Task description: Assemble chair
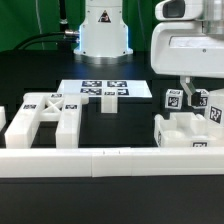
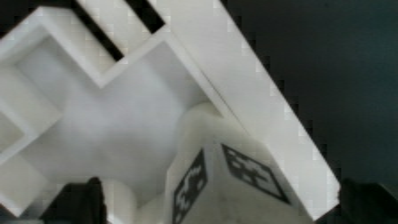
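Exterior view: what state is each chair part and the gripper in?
Braced frame: lying flat, untouched.
Small post: standing, loose.
Boxy frame: at rest, not lifted.
Gripper: low over that frame; open.

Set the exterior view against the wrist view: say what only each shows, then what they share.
Exterior view only: the flat white marker board, the loose glossy white chair frames at the exterior view's left, the long low white border rail and the arm's gripper seen from outside. Wrist view only: a close look into the hollow bays of a blocky white chair part. Both: that chair part below the gripper, with black-and-white square tags.
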`<state>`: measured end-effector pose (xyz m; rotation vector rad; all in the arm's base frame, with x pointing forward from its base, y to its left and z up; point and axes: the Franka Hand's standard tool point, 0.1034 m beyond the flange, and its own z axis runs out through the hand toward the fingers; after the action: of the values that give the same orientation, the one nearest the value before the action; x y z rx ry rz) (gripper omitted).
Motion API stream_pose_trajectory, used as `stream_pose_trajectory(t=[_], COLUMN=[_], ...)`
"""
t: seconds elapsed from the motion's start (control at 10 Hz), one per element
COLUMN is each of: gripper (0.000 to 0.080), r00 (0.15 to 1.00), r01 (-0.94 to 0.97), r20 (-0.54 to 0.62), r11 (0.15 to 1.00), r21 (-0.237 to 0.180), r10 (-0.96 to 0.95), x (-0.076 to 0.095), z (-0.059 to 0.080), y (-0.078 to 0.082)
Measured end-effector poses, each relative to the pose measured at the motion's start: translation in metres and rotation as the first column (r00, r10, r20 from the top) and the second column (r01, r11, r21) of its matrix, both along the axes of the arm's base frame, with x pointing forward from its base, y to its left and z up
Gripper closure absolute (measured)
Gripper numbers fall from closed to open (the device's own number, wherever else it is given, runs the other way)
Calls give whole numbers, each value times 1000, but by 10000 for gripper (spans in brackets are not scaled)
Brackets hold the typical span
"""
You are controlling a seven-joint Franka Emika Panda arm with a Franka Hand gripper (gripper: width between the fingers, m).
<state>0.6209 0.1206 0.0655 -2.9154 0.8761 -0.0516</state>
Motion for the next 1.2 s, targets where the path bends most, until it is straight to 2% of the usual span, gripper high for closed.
stream_pose_trajectory(t=[0.4,0.6,0.8,1.0,1.2], gripper=[150,150,150,150,179], r00=[947,866,805,700,685], r01=[-320,-499,-590,-709,-724], r20=[24,21,23,20,18], r11=[947,865,804,699,684], r21=[-24,-54,-72,-90,-94], r10=[320,500,593,714,728], x=[2,5,7,7,7], z=[3,7,8,8,8], y=[3,3,3,-1,-2])
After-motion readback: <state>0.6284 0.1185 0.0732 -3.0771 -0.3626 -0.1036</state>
